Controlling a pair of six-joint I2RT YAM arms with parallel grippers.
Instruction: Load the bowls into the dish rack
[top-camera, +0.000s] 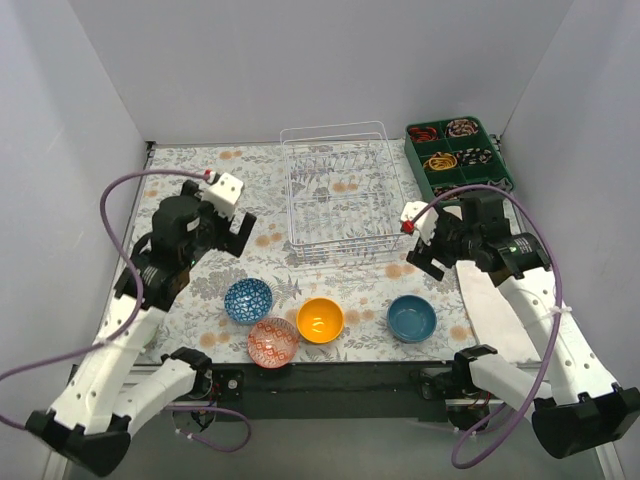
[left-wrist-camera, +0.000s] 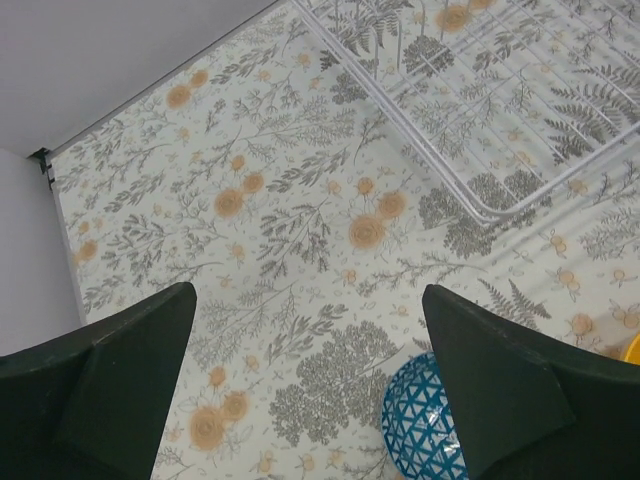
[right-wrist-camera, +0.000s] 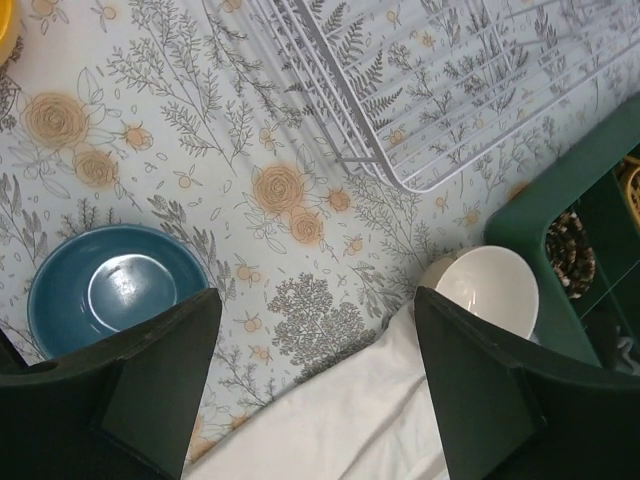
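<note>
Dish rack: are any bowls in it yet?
Nothing done yet: the white wire dish rack is empty. The left hand and right hand are open, holding nothing. Left to load: blue-patterned bowl, red-and-white bowl, orange-yellow bowl, plain blue bowl, cream bowl.

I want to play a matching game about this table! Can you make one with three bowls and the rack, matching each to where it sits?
1 blue-patterned bowl
2 plain blue bowl
3 cream bowl
4 dish rack

A beside the dark green tray
B behind the bowls, holding none
C farthest left of the bowls
D right of the orange-yellow bowl

Pairs: 1-C, 2-D, 3-A, 4-B
</note>
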